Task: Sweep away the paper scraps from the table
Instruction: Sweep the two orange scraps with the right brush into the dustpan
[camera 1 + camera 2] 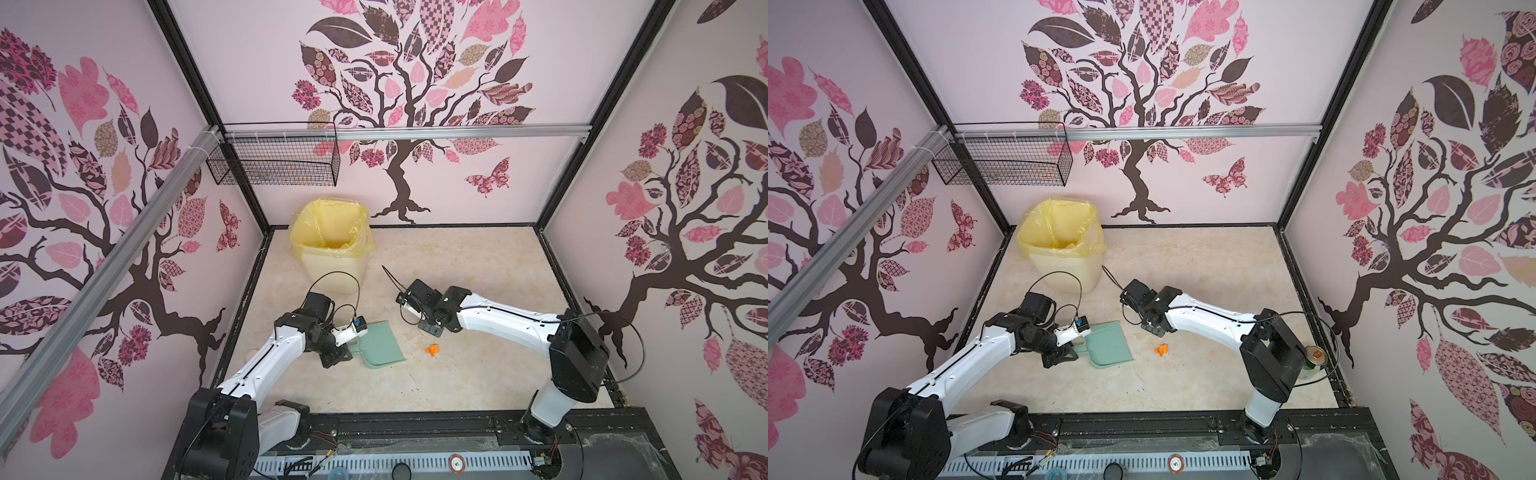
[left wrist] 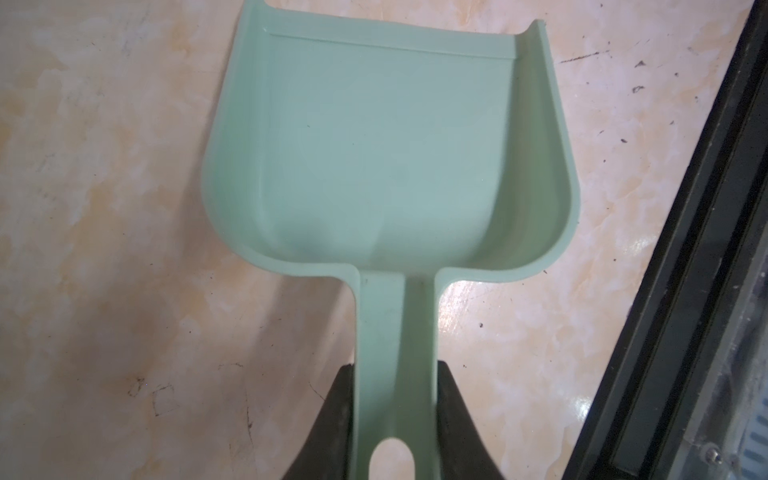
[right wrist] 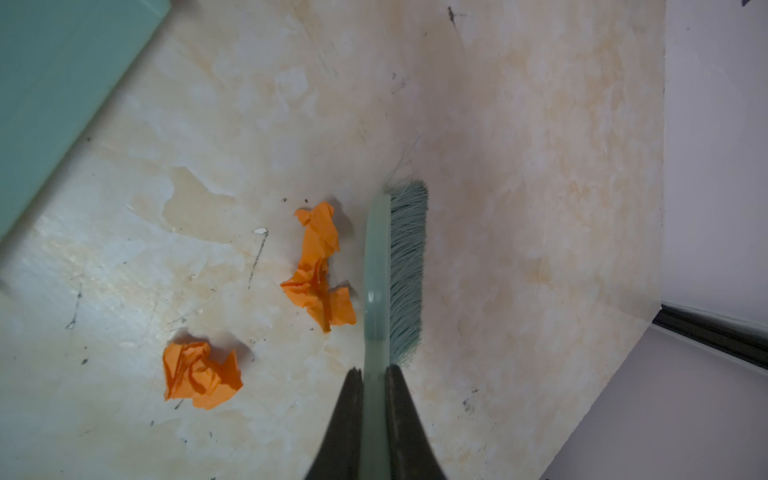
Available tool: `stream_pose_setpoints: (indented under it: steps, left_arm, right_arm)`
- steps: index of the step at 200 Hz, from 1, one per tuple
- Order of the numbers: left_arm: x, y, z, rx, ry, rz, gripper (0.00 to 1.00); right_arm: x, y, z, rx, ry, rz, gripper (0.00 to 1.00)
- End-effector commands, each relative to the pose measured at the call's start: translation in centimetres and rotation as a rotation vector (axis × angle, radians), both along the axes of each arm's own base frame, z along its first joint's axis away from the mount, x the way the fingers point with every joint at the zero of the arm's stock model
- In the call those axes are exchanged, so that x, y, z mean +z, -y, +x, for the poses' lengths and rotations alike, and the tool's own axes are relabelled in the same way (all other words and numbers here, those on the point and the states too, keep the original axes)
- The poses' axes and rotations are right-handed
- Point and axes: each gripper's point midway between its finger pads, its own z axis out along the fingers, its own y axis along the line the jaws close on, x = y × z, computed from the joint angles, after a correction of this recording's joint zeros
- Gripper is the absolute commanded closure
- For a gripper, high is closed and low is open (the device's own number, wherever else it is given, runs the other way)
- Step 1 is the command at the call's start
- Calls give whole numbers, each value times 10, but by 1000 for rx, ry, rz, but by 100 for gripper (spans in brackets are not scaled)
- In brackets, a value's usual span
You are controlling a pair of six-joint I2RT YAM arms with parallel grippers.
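Paper scraps (image 3: 318,266), two orange, lie at my empty dustpan's (image 2: 386,153) three o'clock. Left gripper (image 2: 395,415) clamps its handle, right gripper (image 3: 374,382) the brush (image 3: 399,270).

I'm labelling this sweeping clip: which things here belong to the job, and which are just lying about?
In the job: two orange paper scraps, dustpan, brush, table, probably the lined bin.
Just lying about: wire basket, tin can.
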Motion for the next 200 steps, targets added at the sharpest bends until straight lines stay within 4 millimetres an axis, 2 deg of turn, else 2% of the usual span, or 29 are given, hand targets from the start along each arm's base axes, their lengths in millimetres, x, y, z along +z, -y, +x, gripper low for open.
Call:
stream_pose_setpoints:
  steps: [1,26,57,89,103,126,148,166,185,200]
  left_arm:
    - [-5,1,-1,-18,0,1,100]
    - [-6,1,1,-18,-1,2,100]
    - [-8,2,2,-19,-7,-1,100]
    - [-9,3,5,-29,-3,4,100]
    - [-8,3,9,-40,1,10,100]
    - [-9,4,12,-78,8,27,100]
    - [-11,7,11,-135,16,51,100]
    - [-16,10,7,-191,23,83,100]
    - [-18,17,5,-235,34,108,100]
    - [-18,23,5,-248,44,112,100]
  right_arm:
    - [-11,8,-40,60,-122,-46,100]
    - [-3,9,-62,87,-129,-54,100]
    - [20,4,-84,114,-104,-23,100]
    - [59,14,-67,-41,34,21,100]
    - [77,25,-57,-163,87,17,100]
    - [90,48,-51,-382,76,1,100]
    - [87,73,-55,-642,8,26,100]
    - [82,94,-57,-821,30,40,100]
    - [67,94,-64,-911,-7,98,100]
    - [56,86,-68,-956,-45,151,100]
